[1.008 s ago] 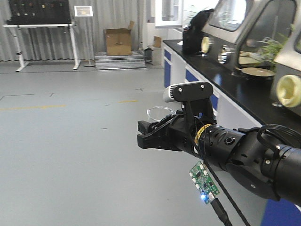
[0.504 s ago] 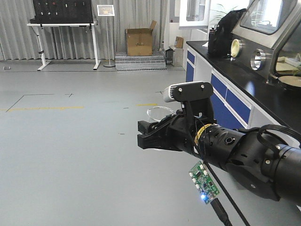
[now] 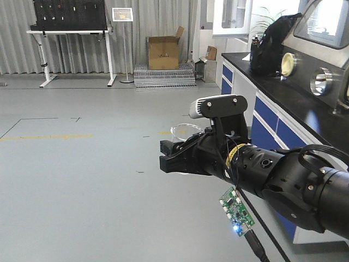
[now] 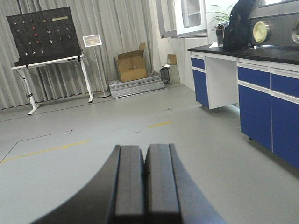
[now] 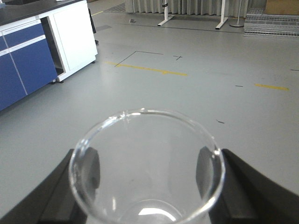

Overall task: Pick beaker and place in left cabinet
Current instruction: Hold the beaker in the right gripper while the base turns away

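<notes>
beaker (image 5: 147, 173): clear glass, upright, open mouth facing the right wrist camera; nothing seen inside.
beaker position: held in the air over the grey floor (image 3: 82, 180), in front of the robot. In the front view only its rim shows above the gripper, and it lies left of the blue-fronted counter (image 3: 268, 115).
right gripper (image 3: 165, 158): closed onto the beaker, one black finger (image 5: 70, 186) against each side of the glass wall, jaws spread as wide as the beaker.
left gripper (image 4: 145, 161): the two pads are pressed together with only a thin seam between them; nothing is held. It points out over bare floor.
right arm extras: a white-and-black wrist camera (image 3: 206, 106) sits on top; a small green circuit board (image 3: 236, 212) with a blue light hangs below.
counter top: black, with a black bag (image 3: 272, 37) on it.
background: a cardboard box (image 3: 163, 53) and a black pegboard (image 3: 70, 14) on a white stand, both by the curtained wall.
floor marks: a yellow line (image 3: 46, 136) to the left.
</notes>
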`<state>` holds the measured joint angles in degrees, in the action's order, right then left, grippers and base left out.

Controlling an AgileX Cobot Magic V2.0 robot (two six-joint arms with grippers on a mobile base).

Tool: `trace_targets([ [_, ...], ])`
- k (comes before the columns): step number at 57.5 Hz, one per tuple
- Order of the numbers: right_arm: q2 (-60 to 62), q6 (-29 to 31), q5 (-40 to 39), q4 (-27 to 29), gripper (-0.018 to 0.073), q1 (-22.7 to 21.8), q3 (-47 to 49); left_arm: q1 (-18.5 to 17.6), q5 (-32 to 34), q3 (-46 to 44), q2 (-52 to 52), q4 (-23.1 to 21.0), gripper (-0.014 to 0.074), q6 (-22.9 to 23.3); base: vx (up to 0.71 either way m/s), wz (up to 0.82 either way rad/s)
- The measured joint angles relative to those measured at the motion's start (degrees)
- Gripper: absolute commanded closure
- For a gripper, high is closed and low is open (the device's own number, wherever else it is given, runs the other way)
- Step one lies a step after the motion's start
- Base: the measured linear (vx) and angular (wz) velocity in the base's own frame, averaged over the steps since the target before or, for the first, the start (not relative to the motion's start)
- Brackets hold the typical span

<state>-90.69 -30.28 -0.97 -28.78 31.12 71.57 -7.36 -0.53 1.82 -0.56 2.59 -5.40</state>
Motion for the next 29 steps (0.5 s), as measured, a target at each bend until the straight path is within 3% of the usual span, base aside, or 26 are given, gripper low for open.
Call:
trace_targets([
  [29, 0.0, 0.0, 0.1, 0.0, 0.0561, 0.0, 0.0, 0.0, 0.0, 0.0, 0.0, 0.0, 0.0595, 0.0, 0.61, 0.07],
])
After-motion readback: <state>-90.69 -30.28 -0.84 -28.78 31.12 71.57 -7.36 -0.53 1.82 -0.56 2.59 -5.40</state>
